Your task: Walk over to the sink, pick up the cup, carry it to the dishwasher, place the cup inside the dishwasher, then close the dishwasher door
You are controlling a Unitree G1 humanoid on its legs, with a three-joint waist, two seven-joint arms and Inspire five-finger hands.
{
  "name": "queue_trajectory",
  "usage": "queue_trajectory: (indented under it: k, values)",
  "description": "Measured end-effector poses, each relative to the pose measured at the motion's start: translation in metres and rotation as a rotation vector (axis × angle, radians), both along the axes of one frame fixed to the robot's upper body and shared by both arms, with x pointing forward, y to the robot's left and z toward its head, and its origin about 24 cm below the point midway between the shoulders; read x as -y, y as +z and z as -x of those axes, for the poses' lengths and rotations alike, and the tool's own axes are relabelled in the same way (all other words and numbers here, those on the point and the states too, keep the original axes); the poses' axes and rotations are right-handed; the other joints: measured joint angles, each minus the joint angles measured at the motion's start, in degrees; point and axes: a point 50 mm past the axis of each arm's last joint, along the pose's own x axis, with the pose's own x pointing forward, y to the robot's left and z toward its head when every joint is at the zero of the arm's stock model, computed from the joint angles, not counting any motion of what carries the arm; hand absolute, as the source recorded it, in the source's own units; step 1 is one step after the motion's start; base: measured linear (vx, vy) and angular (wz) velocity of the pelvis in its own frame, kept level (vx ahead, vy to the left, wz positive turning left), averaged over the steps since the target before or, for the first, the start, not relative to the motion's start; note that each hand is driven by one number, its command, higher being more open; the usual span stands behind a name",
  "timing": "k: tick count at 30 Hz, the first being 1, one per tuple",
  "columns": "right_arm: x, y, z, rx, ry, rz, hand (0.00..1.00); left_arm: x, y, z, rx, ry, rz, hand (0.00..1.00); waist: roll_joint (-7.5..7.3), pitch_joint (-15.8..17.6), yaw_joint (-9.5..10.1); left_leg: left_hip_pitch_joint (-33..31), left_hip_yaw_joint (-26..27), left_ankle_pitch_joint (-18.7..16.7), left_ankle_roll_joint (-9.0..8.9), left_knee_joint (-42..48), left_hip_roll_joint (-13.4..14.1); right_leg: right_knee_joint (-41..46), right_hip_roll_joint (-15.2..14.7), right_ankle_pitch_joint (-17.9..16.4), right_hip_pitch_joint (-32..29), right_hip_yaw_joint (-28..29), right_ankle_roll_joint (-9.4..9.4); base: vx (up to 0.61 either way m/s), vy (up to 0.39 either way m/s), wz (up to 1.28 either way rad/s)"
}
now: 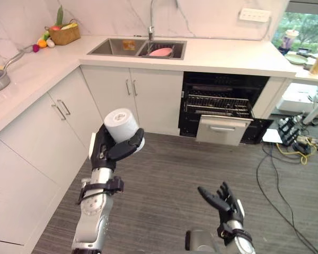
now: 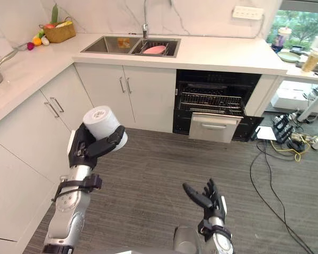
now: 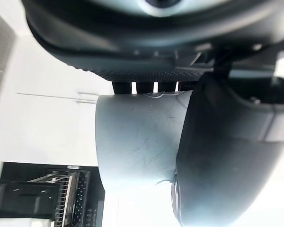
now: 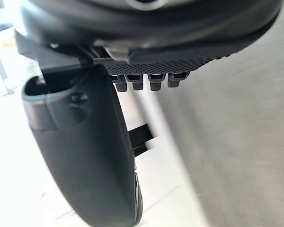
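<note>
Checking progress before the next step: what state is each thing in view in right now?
cup: held in the air, in front of the cabinets.
left hand: shut on the cup.
right hand: open, empty.
dishwasher: open, rack showing.
cabinet doors: shut.
sink: pink dish in one basin.

Cup (image 1: 118, 121) partly behind the fingers (image 1: 125, 146)

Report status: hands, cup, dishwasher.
Left hand shut on white cup. Right hand open, holding nothing. Dishwasher ahead, door open, rack showing.
</note>
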Motion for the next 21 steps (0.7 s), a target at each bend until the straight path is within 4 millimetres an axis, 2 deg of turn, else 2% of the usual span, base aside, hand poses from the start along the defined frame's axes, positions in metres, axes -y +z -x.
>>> queue_trajectory:
  k: [1, 2, 3, 4, 5, 6, 7, 8, 9, 10, 11, 12, 13, 14, 15, 16, 17, 18, 19, 20, 21]
  values:
    - [0.002, 0.004, 0.0, 0.027, 0.001, 0.009, 1.0, 0.001, -0.001, -0.002, -0.005, -0.007, -0.016, 0.0, -0.7, -0.4, -0.08, 2.5, -0.8, -1.8, -0.87, -0.6, -0.1, -7.4, -0.1, 4.0, 0.1, 0.3, 0.3, 0.44, -0.262, 0.37]
    - [0.004, 0.005, 0.0, 0.032, -0.002, 0.013, 1.0, 0.002, -0.002, -0.002, -0.01, -0.003, -0.017, 0.0, -0.86, -0.5, -0.17, 3.9, -1.4, -3.0, -1.27, -0.4, 0.0, -8.0, 0.0, 6.4, 0.3, 0.7, -0.35, 0.57, -0.351, 0.43]
    - [0.01, 0.005, 0.001, 0.025, -0.015, 0.025, 1.0, 0.006, -0.007, -0.002, -0.03, -0.006, -0.002, 0.0, 0.15, -0.9, -0.78, 5.9, -3.1, -5.6, -2.02, 0.5, 1.5, -5.5, 1.0, 11.2, 1.4, 1.2, -1.55, 0.51, -0.317, 0.53]
    - [0.013, 0.005, 0.002, 0.014, -0.026, 0.032, 1.0, 0.011, -0.009, -0.002, -0.038, -0.016, 0.008, 0.0, 1.73, -1.7, -1.24, 6.5, -3.8, -7.5, -2.44, 0.7, 3.3, -2.0, 2.5, 12.1, 0.5, 1.2, -2.72, 0.51, -0.315, 0.56]
    - [0.015, 0.005, 0.002, 0.006, -0.033, 0.032, 1.0, 0.014, -0.01, -0.001, -0.039, -0.022, 0.009, 0.0, 2.5, -2.0, -1.25, 7.0, -3.8, -8.0, -2.7, 0.5, 4.3, -0.1, 3.2, 11.9, 0.0, 0.6, -4.31, 0.58, -0.362, 0.4]
    - [0.016, 0.004, 0.0, -0.01, -0.048, 0.019, 1.0, 0.018, -0.012, -0.001, -0.053, -0.03, 0.023, 0.0, 3.51, -1.8, -1.17, 6.0, -2.3, -7.8, -2.89, 4.8, 5.5, 1.9, 3.9, 8.8, 0.1, -0.6, -5.9, 0.48, -0.298, 0.33]
    - [0.015, 0.002, 0.001, -0.027, -0.063, 0.008, 1.0, 0.024, -0.016, 0.001, -0.079, -0.039, 0.041, 0.0, 4.03, -1.4, -1.41, 2.7, 0.5, -6.3, -4.55, 14.0, 7.3, 2.0, 4.2, 6.7, 2.2, -2.0, -6.61, 0.46, -0.294, 0.38]
    - [0.014, 0.001, 0.004, -0.036, -0.071, 0.002, 1.0, 0.027, -0.018, 0.001, -0.091, -0.045, 0.05, 0.0, 4.09, -1.2, -1.52, 0.7, 2.2, -4.5, -5.22, 19.7, 8.5, 2.0, 4.2, 5.8, 3.8, -2.8, -7.07, 0.43, -0.29, 0.51]
    - [0.015, 0.001, 0.011, -0.047, -0.079, 0.0, 1.0, 0.032, -0.021, 0.003, -0.105, -0.056, 0.068, 0.0, 4.58, -0.4, -1.61, -3.3, 6.4, 2.4, -5.72, 31.9, 12.3, 1.5, 4.7, 3.9, 8.0, -4.0, -7.22, 0.52, -0.344, 0.42]
    - [0.016, 0.001, 0.016, -0.049, -0.081, 0.005, 1.0, 0.034, -0.024, 0.005, -0.116, -0.057, 0.078, 0.0, 5.19, 0.2, -1.37, -6.7, 9.9, 9.5, -5.02, 42.8, 17.4, -0.2, 5.7, 1.7, 12.6, -4.9, -8.29, 0.53, -0.337, 0.35]
    - [0.017, 0.001, 0.018, -0.051, -0.087, 0.007, 1.0, 0.034, -0.025, 0.006, -0.121, -0.057, 0.077, 0.0, 5.45, 0.3, -1.46, -8.7, 11.6, 9.2, -4.84, 47.1, 19.8, -1.1, 6.1, 1.0, 14.7, -5.4, -8.61, 0.45, -0.259, 0.24]
    - [0.019, 0.001, 0.019, -0.053, -0.099, 0.008, 1.0, 0.033, -0.025, 0.006, -0.122, -0.062, 0.074, 0.0, 5.64, 0.3, -1.53, -11.3, 14.0, 7.9, -3.81, 51.1, 22.2, -2.7, 6.3, 0.1, 17.5, -6.0, -8.8, 0.42, -0.225, 0.22]
    - [0.023, 0.002, 0.02, -0.047, -0.114, 0.015, 1.0, 0.033, -0.024, 0.005, -0.119, -0.07, 0.071, 0.0, 5.55, 0.3, -1.45, -13.9, 17.1, 5.4, -3.28, 51.5, 23.5, -5.0, 6.0, -0.5, 20.7, -6.3, -8.83, 0.41, -0.207, 0.17]
    - [0.027, 0.005, 0.018, -0.028, -0.127, 0.025, 1.0, 0.032, -0.023, 0.005, -0.115, -0.078, 0.072, 0.0, 5.45, 0.3, -1.2, -16.4, 19.4, 2.9, -3.76, 47.2, 23.1, -7.0, 5.2, -0.7, 22.8, -6.3, -8.64, 0.4, -0.162, 0.09]
    - [0.029, 0.006, 0.017, -0.018, -0.133, 0.032, 1.0, 0.032, -0.023, 0.005, -0.115, -0.08, 0.077, 0.0, 5.39, 0.3, -1.09, -17.4, 19.7, 2.0, -4.3, 43.2, 21.9, -7.7, 4.8, -0.4, 23.4, -6.3, -8.0, 0.32, -0.1, -0.02]
    - [0.032, 0.009, 0.015, -0.003, -0.137, 0.045, 1.0, 0.032, -0.024, 0.005, -0.117, -0.083, 0.088, 0.0, 5.37, 0.2, -0.73, -18.5, 18.9, 1.5, -5.29, 34.5, 19.6, -8.6, 3.9, -0.4, 24.3, -5.9, -7.65, 0.47, -0.083, -0.24]
    - [0.036, 0.012, 0.008, 0.014, -0.128, 0.061, 1.0, 0.033, -0.023, 0.005, -0.119, -0.087, 0.093, 0.0, 5.31, 0.1, 0.25, -18.8, 15.4, 2.4, -7.12, 16.4, 15.4, -10.1, 3.0, -0.3, 24.6, -4.7, -7.52, 0.38, -0.037, -0.31]
    - [0.036, 0.014, 0.005, 0.02, -0.121, 0.065, 1.0, 0.033, -0.023, 0.005, -0.119, -0.086, 0.094, 0.0, 5.38, -0.1, 0.43, -18.7, 13.4, 3.6, -8.68, 8.9, 14.2, -10.6, 2.9, -0.3, 24.6, -4.2, -7.5, 0.45, -0.01, -0.39]
    - [0.038, 0.014, 0.001, 0.023, -0.115, 0.072, 1.0, 0.031, -0.022, 0.007, -0.116, -0.081, 0.095, 0.0, 5.83, -0.4, 0.54, -19.1, 9.7, 6.7, -11.46, -2.5, 13.6, -11.4, 3.1, -0.3, 24.7, -3.1, -7.47, 0.36, 0.052, -0.38]
    - [0.038, 0.013, 0.0, 0.031, -0.12, 0.078, 1.0, 0.029, -0.022, 0.008, -0.118, -0.081, 0.088, 0.0, 5.9, -0.5, 0.61, -19.9, 8.3, 10.1, -12.12, -6.1, 13.4, -11.5, 2.9, -1.2, 25.2, -2.0, -5.97, 0.37, 0.077, -0.41]
    - [0.039, 0.013, 0.0, 0.033, -0.121, 0.08, 1.0, 0.028, -0.024, 0.008, -0.123, -0.081, 0.085, 0.0, 5.93, -0.5, 0.68, -20.0, 8.5, 12.4, -11.71, -6.8, 13.4, -11.5, 2.8, -1.9, 25.9, -1.4, -4.83, 0.39, 0.13, -0.52]
